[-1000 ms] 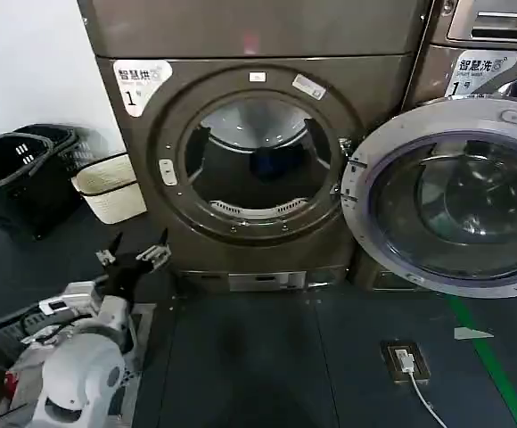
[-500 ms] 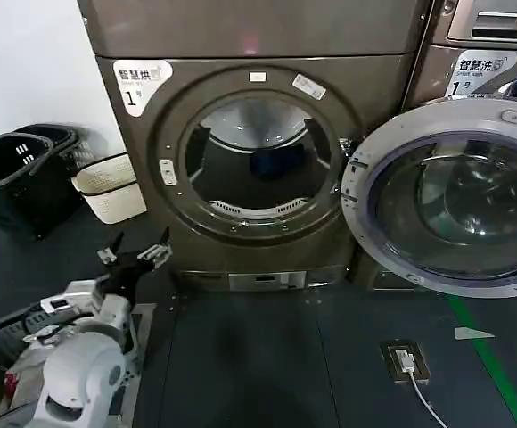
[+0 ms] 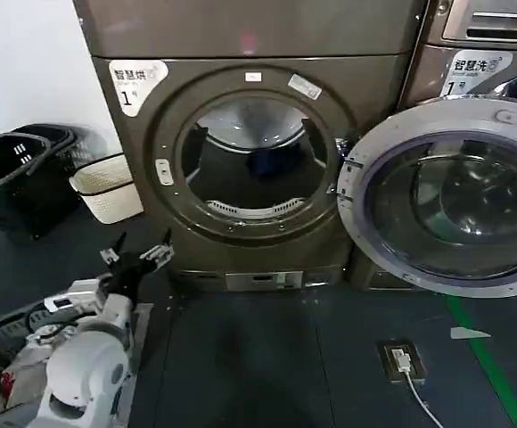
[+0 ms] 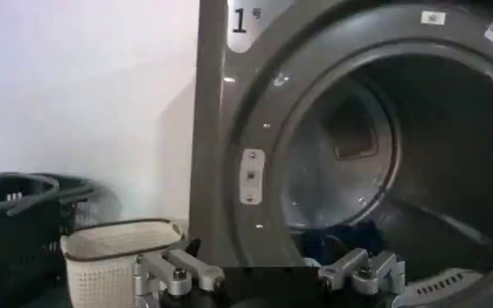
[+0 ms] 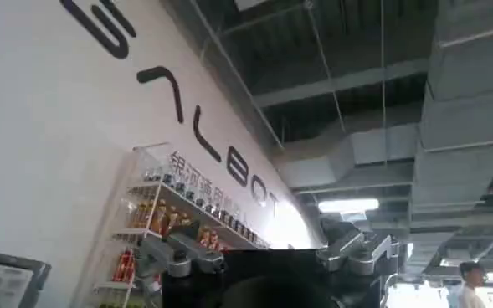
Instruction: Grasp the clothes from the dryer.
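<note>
Left gripper [image 3: 136,257] slightly nearer the dryer [image 3: 254,169] (fingers spread).

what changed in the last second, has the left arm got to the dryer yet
Hardly anything: the left gripper has crept slightly toward the dryer but is still low, outside the drum, fingers open and empty. The dark clothes lie untouched inside, the door stays swung open, and the baskets have not moved.

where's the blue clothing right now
In the head view the blue clothing lies deep inside the open dryer drum, toward the back; the open left claw hangs outside, low to the left.
</note>
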Controlling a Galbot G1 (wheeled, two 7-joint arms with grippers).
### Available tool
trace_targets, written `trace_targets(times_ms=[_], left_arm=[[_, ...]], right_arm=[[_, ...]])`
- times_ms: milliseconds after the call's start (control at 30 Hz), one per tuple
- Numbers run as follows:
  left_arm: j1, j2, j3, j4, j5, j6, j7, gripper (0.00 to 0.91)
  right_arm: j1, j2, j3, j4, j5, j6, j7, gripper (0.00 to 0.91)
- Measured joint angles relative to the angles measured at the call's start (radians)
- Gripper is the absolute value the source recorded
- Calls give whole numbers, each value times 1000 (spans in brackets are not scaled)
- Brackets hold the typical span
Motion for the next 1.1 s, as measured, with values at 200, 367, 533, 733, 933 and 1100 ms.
trace_targets(times_ms=[200,367,533,733,933,1100], left_arm=[[0,-2,4,0,2,0,1,907],[0,-2,8,1,3,0,2,907],[-4,-3,15,4,4,0,3,907],[-5,-4,16,6,5,0,4,907],[-8,-9,24,12,11,0,5,907],[-14,-12,34,17,15,-1,6,907]], right_arm=[[2,1,-2,0,-1,4,-4,907],[5,2,-5,0,-1,6,-7,907],[8,1,-8,0,-3,6,-8,907],[11,-1,-14,1,-4,8,-10,907],[11,-2,-13,1,-4,9,-14,907],[11,0,-13,-1,-5,11,-15,907]])
